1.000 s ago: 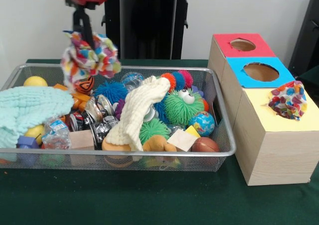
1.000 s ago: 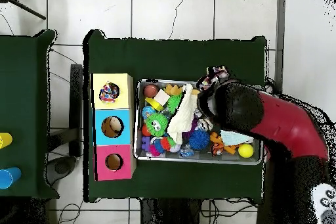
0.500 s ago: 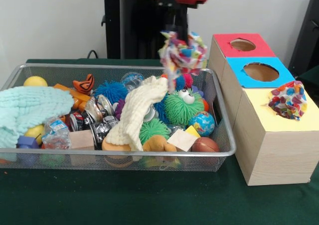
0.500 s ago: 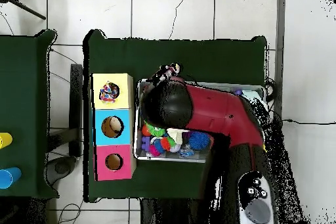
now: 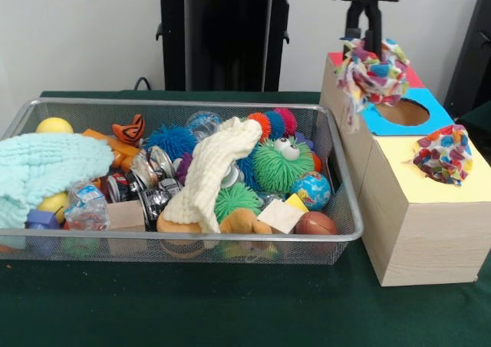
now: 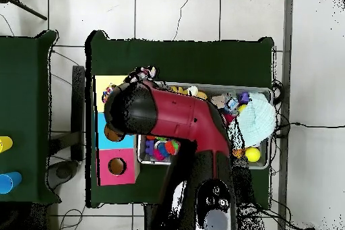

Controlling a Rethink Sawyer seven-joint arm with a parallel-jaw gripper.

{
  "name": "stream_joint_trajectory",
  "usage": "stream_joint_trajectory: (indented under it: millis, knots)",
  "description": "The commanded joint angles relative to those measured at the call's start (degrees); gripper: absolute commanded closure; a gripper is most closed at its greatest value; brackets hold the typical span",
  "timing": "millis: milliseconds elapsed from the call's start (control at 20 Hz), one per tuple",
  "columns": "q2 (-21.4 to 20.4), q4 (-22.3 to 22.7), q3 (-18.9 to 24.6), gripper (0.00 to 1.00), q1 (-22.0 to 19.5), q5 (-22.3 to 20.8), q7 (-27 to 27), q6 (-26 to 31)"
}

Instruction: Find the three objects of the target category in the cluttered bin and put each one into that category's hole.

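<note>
One patchwork ball (image 5: 376, 74) in jaws.

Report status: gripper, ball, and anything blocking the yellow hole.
Gripper shut on patchwork ball, aloft over the boxes. Yellow box's hole plugged by another patchwork ball.

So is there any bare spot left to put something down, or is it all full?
The green cloth in front of the basket and the boxes is bare. The yellow box top has room beside its plugged hole. The basket is packed full.
</note>
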Motion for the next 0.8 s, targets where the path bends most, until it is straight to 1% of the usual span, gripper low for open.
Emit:
stream_joint_trajectory:
  millis: [50,150,400,550,600,700,800]
  knots:
    - [5.9,-1.9,-7.4,1.00,6.0,5.6,27.8,8.4]
    - [7.9,-4.3,-9.4,1.00,8.3,6.0,29.3,9.7]
    - [12.0,-9.1,-11.8,1.00,11.0,6.6,31.6,11.5]
    - [15.1,-14.1,-13.9,1.00,12.8,6.6,34.6,14.7]
    - [15.7,-15.0,-14.2,1.00,13.2,6.6,35.1,15.4]
    - [16.6,-15.4,-14.1,1.00,13.3,7.4,35.5,14.7]
    - [17.1,-14.9,-13.7,1.00,13.4,8.4,36.1,13.3]
